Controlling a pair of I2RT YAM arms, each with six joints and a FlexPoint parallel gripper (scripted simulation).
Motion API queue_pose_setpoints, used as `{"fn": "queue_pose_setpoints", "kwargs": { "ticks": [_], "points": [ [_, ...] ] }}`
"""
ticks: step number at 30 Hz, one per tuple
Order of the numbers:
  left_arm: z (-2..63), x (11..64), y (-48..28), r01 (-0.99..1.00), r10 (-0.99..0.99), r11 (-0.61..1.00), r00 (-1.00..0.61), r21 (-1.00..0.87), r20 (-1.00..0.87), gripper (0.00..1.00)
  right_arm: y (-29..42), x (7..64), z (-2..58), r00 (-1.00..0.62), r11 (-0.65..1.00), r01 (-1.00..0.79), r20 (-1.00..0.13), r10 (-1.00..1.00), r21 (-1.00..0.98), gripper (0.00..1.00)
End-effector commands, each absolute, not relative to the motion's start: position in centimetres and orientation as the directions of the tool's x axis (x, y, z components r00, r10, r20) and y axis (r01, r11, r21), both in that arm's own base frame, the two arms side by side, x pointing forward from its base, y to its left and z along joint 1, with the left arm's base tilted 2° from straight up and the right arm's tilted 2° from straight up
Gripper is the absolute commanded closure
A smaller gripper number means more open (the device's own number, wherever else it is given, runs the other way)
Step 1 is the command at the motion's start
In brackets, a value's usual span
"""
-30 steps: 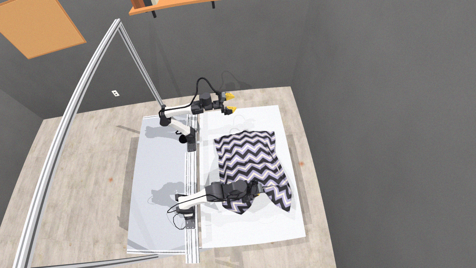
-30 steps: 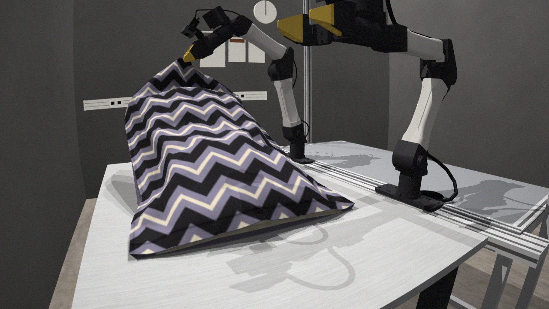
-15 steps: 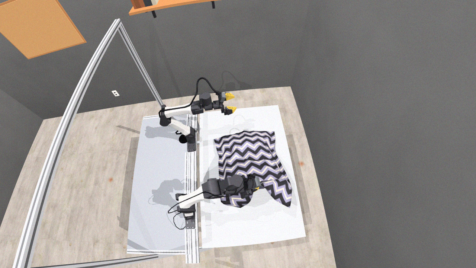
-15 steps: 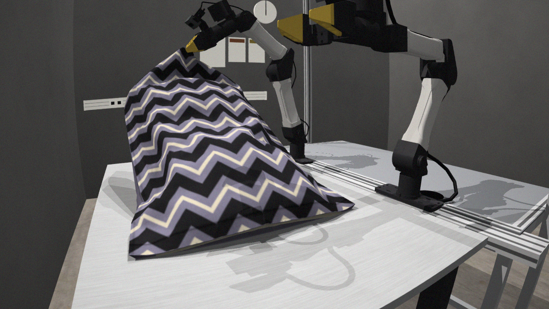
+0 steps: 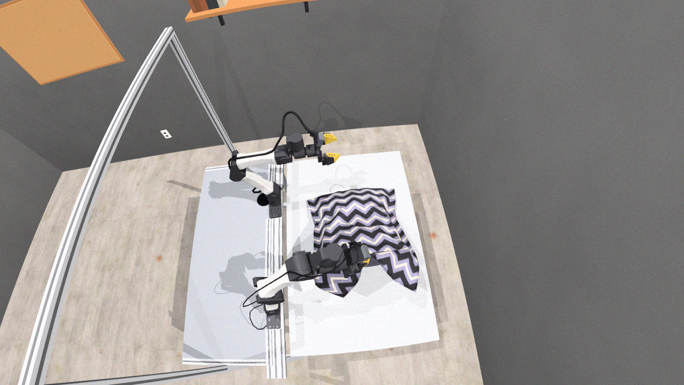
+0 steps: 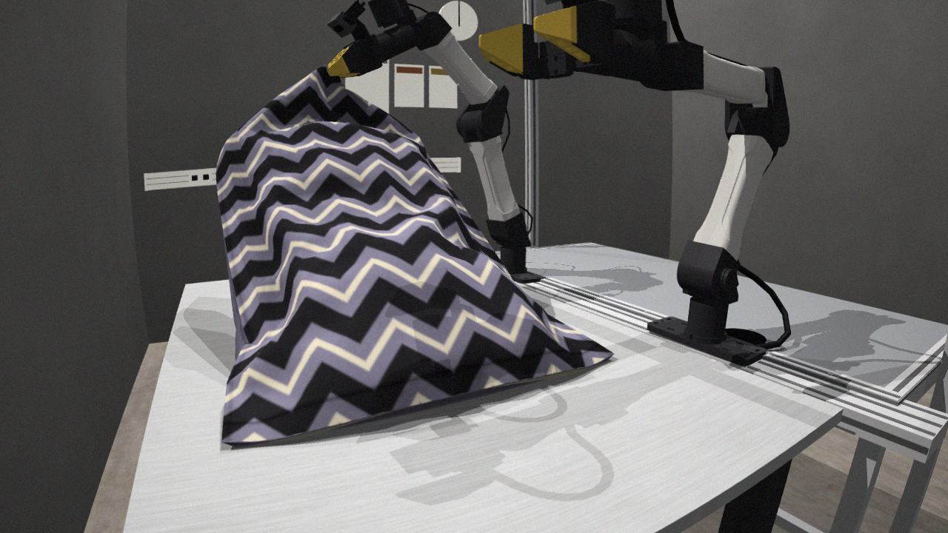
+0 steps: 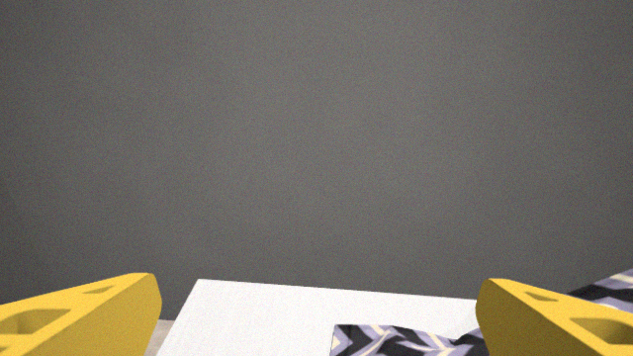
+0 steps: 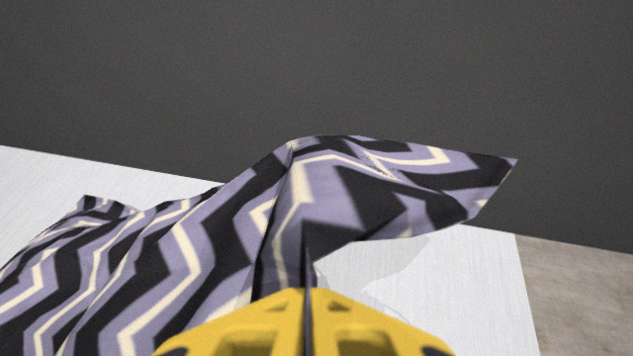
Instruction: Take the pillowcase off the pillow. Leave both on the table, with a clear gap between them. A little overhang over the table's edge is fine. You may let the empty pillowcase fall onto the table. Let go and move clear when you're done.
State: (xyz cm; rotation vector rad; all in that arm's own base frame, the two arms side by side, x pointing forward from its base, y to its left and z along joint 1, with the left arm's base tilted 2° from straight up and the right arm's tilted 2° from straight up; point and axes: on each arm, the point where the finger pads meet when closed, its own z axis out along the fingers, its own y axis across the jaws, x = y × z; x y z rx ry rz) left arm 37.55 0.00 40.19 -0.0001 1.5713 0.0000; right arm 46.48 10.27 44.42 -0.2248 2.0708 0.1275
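Pillowcase (image 5: 354, 215) (image 6: 358, 265) (image 7: 396, 341) (image 8: 188, 262) with black, lavender and cream zigzag bands, drawn up into a tall, rippled tent. Its broad hem rests on the white tabletop (image 5: 334, 330) (image 6: 331, 490) (image 7: 247, 316) (image 8: 470, 267), near the left arm's end edge; one hem corner lies near the long edge opposite the rail (image 5: 276, 354) (image 6: 596, 304), the other closer to the rail-side edge. A narrow dark slit shows beneath the hem. At the raised end, two pointed flaps hang on either side of the pinched peak. Whether the pillow lies within cannot be told.

The right arm (image 5: 273, 283) (image 6: 497, 172) reaches over the cloth, its tool (image 5: 367, 261) (image 6: 335, 69) (image 8: 307, 292) clamped on the pillowcase at the peak, high above the tabletop. The left arm (image 5: 255, 159) (image 6: 735, 185) extends level above the left end edge, its own gripping tool (image 5: 337, 147) (image 6: 507, 31) (image 7: 317, 289) wide apart, away from the cloth.

Shadows of both arms fall across the pale surfaces. Dark grey walls (image 5: 574, 191) and a light wood-look floor (image 5: 119, 239) surround the tabletop; a round clock (image 6: 458, 19) hangs behind.

The right gripper (image 5: 366, 261) (image 6: 336, 64) (image 8: 308, 303) is higher than one second earlier and displaced toward the left arm's side. The gripped end of the chevron pillowcase (image 5: 356, 213) (image 6: 378, 265) (image 7: 406, 342) (image 8: 183, 267) is raised with it; the hanging corners shift likewise. The gap beneath the near hem is narrower.
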Motion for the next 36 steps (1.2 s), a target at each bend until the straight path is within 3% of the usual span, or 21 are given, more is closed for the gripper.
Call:
{"fn": "queue_pose_setpoints", "kwargs": {
  "ticks": [1,36],
  "points": [
    [42.1,36.7,-0.5,0.011,0.007,1.0,0.041,0.007,-0.999,0.0,10.8,47.4,45.6,-0.431,0.976,-0.217,-0.896,-0.106,-0.011,1.0],
    [42.1,36.7,-0.5,0.011,0.007,1.0,0.041,0.007,-0.999,0.0,10.5,47.1,47.6,-0.376,0.976,-0.218,-0.922,-0.092,-0.009,1.0]
  ]
}}
